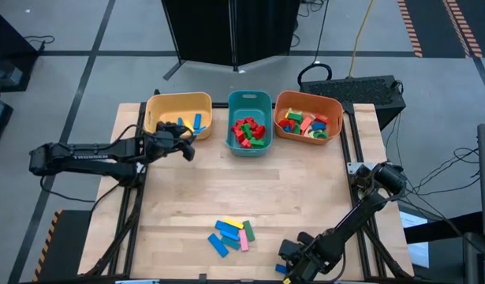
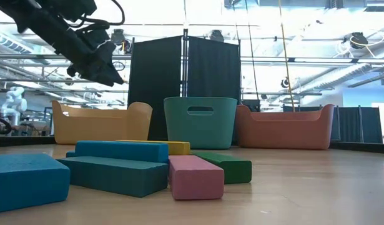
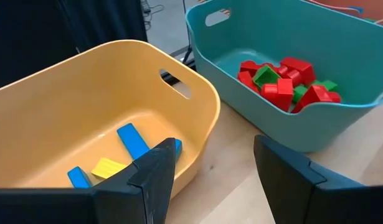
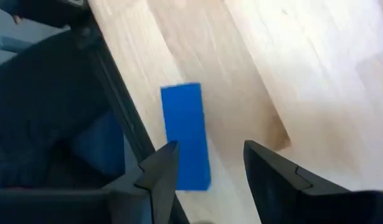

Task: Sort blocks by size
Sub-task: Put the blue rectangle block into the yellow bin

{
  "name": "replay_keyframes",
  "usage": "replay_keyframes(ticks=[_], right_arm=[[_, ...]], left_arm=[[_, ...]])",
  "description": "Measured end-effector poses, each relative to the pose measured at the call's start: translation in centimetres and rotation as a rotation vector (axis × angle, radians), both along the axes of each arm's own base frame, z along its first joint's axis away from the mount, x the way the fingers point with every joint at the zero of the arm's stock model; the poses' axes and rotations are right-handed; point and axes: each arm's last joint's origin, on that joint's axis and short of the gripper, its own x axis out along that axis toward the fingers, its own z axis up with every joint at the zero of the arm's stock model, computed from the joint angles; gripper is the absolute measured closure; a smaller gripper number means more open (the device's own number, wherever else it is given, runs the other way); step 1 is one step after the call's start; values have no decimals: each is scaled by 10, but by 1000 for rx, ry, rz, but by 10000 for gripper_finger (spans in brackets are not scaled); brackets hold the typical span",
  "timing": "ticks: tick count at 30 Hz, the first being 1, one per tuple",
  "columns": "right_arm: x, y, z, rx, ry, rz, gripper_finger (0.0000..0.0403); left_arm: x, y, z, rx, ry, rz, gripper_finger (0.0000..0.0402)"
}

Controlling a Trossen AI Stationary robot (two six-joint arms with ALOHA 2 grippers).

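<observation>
Several long blocks (image 1: 231,235), blue, yellow, pink and green, lie in a heap on the table near its near edge; the low view shows them close up (image 2: 123,165). One blue block (image 4: 185,134) lies flat by the table's near edge (image 1: 281,269). My right gripper (image 4: 207,168) is open just above it (image 1: 284,256), touching nothing. My left gripper (image 3: 216,168) is open and empty, raised beside the yellow bin's near right corner (image 1: 187,148). It also shows at the low view's upper left (image 2: 109,74).
Three bins stand along the far edge. The yellow bin (image 1: 177,113) holds blue bars and a yellow one (image 3: 132,143). The teal bin (image 1: 249,121) holds red and green pieces (image 3: 284,84). The orange bin (image 1: 307,117) holds mixed pieces. Bare wood lies mid-table.
</observation>
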Motion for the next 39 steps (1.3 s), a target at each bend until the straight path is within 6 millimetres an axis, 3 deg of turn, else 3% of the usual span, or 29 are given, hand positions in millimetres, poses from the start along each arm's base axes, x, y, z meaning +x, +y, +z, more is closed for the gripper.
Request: replay_keyframes(ticks=[10,18,23,29,35,39], right_arm=[[7,19,-2,-30,-36,86,235],[13,44,-2,-292,64,241,233],[23,60,-6,-321,41,283,224],[22,58,-22,-373,114,222,218],[23,58,-22,-367,114,210,219],[24,54,-22,-386,129,201,247]], left_arm=[[-1,-5,-4,-20,38,-11,194],[-1,-5,-4,-18,33,-7,194],[-1,-5,-4,-20,31,-5,194],[-1,-5,-4,-29,22,2,194],[-2,-5,-5,-31,34,2,194],[-2,-5,-5,-32,38,2,194]])
